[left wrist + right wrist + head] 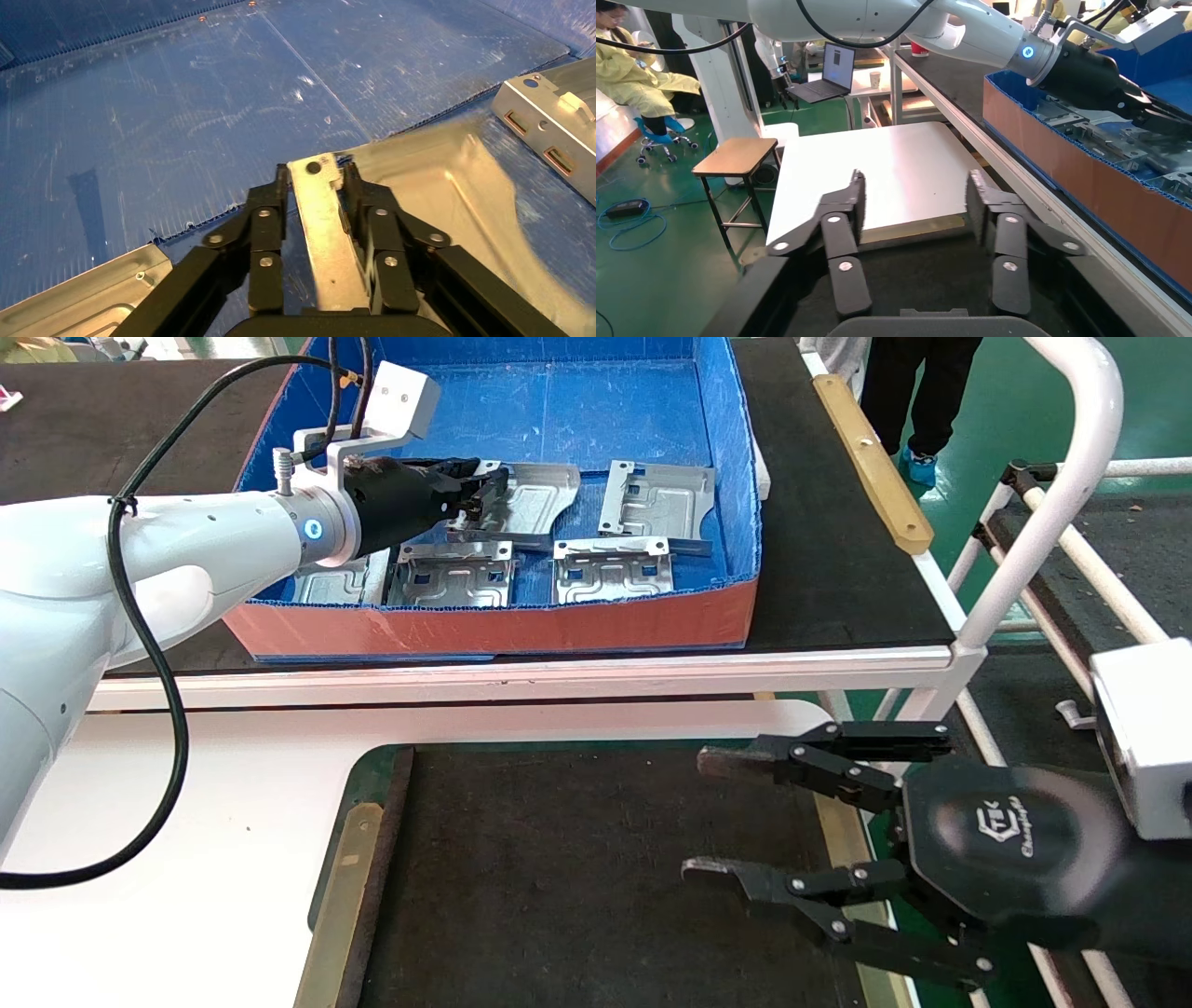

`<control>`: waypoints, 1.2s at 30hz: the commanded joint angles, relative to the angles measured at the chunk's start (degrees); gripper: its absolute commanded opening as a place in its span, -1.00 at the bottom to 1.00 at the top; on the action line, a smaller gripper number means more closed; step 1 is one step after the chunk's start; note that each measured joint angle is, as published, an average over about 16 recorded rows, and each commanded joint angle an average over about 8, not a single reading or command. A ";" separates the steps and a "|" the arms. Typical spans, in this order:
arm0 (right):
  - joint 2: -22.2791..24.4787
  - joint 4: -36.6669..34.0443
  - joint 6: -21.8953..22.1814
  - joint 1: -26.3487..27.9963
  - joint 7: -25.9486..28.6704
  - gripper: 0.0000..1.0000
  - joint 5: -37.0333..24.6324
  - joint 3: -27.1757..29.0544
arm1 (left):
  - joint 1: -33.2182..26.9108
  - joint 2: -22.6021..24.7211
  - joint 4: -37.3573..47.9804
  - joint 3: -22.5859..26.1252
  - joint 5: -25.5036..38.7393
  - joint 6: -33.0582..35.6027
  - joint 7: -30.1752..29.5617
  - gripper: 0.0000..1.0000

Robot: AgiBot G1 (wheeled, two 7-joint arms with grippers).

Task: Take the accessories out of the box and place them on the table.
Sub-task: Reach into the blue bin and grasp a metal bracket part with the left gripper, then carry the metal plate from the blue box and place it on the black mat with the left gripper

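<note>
Right gripper (694, 817) hangs over the table (577, 877), fingers spread, holding nothing. Left gripper (316, 168) is inside the box (484, 626), fingers closing on a plate's (450, 189) flange. Four other plates lie on the box floor.

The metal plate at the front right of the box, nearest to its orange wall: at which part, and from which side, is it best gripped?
Probably by its upright bent flange, from above. The plate lies flat on the floor of the box, so its body gives no edge to pinch, but the flange along its far side stands up. The left gripper is closing on another plate in this way.
</note>
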 commanded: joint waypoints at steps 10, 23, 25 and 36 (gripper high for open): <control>0.00 0.00 0.00 0.00 0.00 -1.00 0.00 0.00 | 0.42 -0.43 -0.91 0.39 0.00 -1.51 -0.43 -1.00; 0.00 0.00 0.00 0.00 0.00 -1.00 0.00 -0.01 | 6.00 -3.19 -10.46 -3.77 -6.35 0.37 12.06 -1.00; 0.00 0.00 0.00 0.00 0.00 -1.00 0.00 -0.01 | 6.52 -3.44 -10.68 -4.87 -7.88 1.43 14.68 -1.00; 0.00 0.00 0.00 0.00 -0.01 -1.00 0.01 -0.01 | 5.93 -2.60 -5.53 -8.78 -12.84 4.12 24.76 -1.00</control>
